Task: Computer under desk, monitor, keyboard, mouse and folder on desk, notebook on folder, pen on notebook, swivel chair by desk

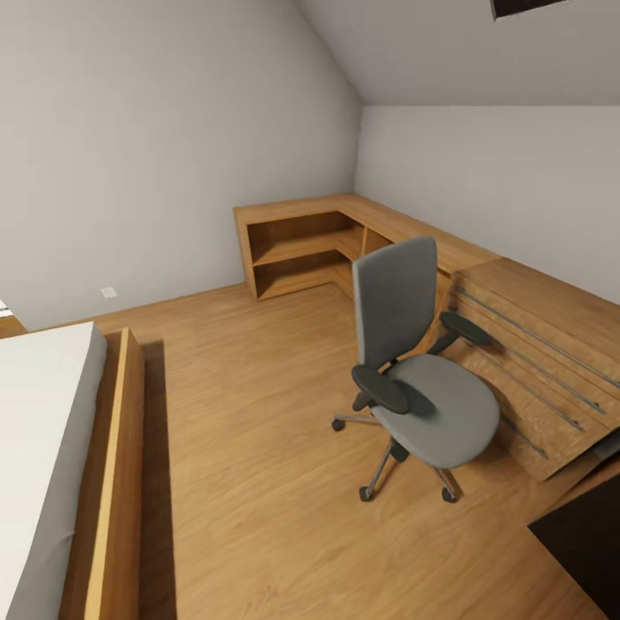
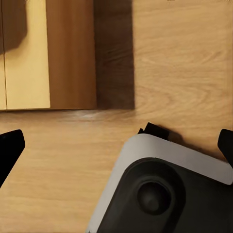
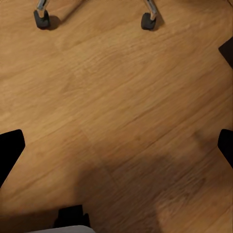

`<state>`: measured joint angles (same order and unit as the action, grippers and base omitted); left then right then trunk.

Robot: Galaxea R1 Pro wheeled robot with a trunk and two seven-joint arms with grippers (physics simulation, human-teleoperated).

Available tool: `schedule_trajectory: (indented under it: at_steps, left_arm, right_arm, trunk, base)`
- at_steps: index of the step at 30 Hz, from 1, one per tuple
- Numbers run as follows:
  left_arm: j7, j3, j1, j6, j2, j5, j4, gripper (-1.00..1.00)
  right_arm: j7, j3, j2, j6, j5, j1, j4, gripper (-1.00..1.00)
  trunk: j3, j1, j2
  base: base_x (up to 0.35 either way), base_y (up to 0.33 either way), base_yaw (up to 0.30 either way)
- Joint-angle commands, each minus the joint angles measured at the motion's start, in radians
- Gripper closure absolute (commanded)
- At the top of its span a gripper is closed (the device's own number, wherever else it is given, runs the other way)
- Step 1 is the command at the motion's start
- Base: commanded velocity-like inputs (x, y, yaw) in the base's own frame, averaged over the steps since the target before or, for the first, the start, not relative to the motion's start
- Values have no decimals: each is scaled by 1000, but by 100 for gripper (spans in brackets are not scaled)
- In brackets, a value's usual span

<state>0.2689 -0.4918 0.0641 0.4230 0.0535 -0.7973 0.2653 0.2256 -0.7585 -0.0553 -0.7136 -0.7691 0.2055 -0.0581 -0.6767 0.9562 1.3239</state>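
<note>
Wooden bed frame (image 1: 112, 482) with a white mattress (image 1: 39, 448) sits closest in the head view, along the left edge, on the light-brown plank floor (image 1: 250, 448). Across the open floor stands the grey swivel chair with black armrests and a chrome star base on black casters (image 1: 413, 362); its seat is bare. Just behind it is a low light-wood dresser with long silver handles (image 1: 542, 362), and beyond that an L-shaped wooden shelf unit (image 1: 310, 241) fills the corner under the sloping ceiling. A dark glossy surface (image 1: 585, 542), possibly the black table, cuts into the lower right corner, well apart from the chair.

From the left wrist view, the arm points straight down at the floor: the left gripper (image 2: 116, 145) has its two black fingers (image 2: 9, 145) set wide apart at the frame's edges with nothing between them, above the robot's own grey-and-black rounded base (image 2: 160, 189) and beside the bed frame's side board.

From the right wrist view, the right gripper (image 3: 116, 145) likewise aims down, fingers (image 3: 9, 145) spread wide and empty over bare planks, with two of the chair's casters (image 3: 42, 18) near.
</note>
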Motion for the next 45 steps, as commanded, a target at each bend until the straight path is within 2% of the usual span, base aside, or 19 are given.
schedule_trajectory:
  at_steps: [1, 21, 30, 45]
  left_arm:
    - [8, -8, 0, 2, 1, -4, 2, -100]
    - [9, -8, 0, 2, 1, -5, 1, -100]
    - [7, -8, 0, 2, 1, -4, 1, -100]
    - [8, -8, 0, 2, 2, -5, 1, -100]
  right_arm:
    - [9, -8, 0, 0, -1, 0, -2, -100]
    - [9, -7, 0, -1, -1, 0, -2, -100]
    - [9, -8, 0, -1, -1, 0, -2, -100]
    - [9, -8, 0, -1, -1, 0, -2, -100]
  trunk:
    - [0, 0, 0]
    - [29, 0, 0]
    - [42, 0, 0]
    - [63, 0, 0]
  base:
    - [6, 0, 39]
    - [10, -7, 78]
    - [169, -148, 140]
    - [24, -22, 167]
